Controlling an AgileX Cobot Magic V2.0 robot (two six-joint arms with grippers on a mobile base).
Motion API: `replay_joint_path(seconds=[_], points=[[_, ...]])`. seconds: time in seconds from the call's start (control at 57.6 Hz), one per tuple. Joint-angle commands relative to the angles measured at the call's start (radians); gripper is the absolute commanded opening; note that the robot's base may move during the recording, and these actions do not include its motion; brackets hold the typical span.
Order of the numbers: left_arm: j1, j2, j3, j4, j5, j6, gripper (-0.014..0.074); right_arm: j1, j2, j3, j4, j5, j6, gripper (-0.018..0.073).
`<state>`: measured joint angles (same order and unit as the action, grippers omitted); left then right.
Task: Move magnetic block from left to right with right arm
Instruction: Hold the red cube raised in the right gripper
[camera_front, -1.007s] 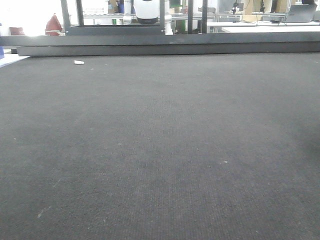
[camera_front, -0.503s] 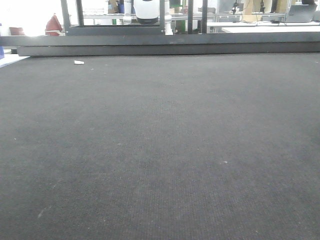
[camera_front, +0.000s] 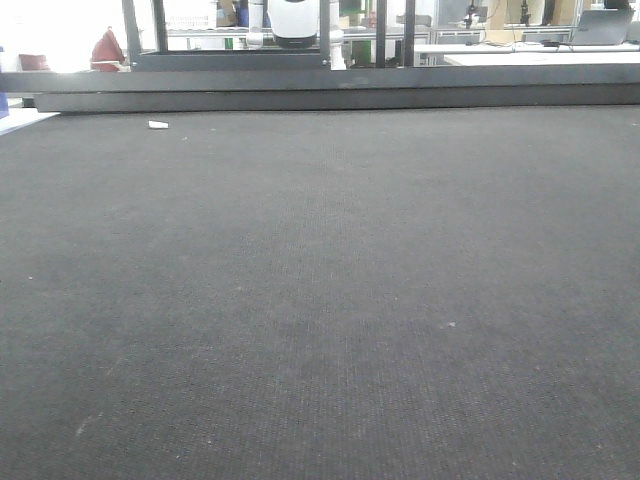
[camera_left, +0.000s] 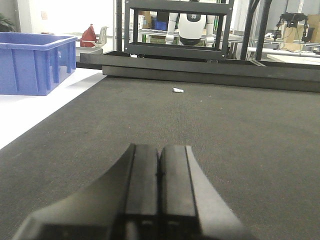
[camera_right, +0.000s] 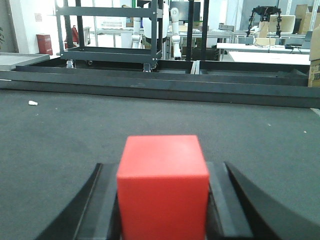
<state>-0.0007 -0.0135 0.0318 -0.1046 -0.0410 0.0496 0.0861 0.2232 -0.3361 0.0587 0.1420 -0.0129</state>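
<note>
In the right wrist view, the magnetic block (camera_right: 163, 185) is a plain red cube filling the gap between two black fingers. My right gripper (camera_right: 163, 166) is shut on it, one finger pressed on each side, high over the dark mat (camera_right: 60, 135). In the left wrist view, my left gripper (camera_left: 159, 148) is shut with nothing in it, its pads meeting well above the mat. The front view shows only the mat (camera_front: 320, 300); neither gripper nor the block appears there.
A blue plastic bin (camera_left: 30, 62) stands on a white surface (camera_left: 30, 117) left of the mat. A small white scrap (camera_front: 157, 125) lies near the far left. A black rail (camera_front: 330, 90) runs along the far edge, with racks and tables behind it.
</note>
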Motion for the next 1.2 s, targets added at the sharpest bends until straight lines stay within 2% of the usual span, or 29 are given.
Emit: replay_joint_path(seconds=[0.0,1.181], points=[[-0.005,-0.013,0.009,-0.005,-0.092,0.002,-0.0126,-0.006,0.009,-0.027,0.002,-0.075,-0.009,0.0341],[-0.005,-0.013,0.009,-0.005,-0.092,0.002,-0.0126,-0.006,0.009,-0.027,0.002,-0.072,-0.009,0.0341]])
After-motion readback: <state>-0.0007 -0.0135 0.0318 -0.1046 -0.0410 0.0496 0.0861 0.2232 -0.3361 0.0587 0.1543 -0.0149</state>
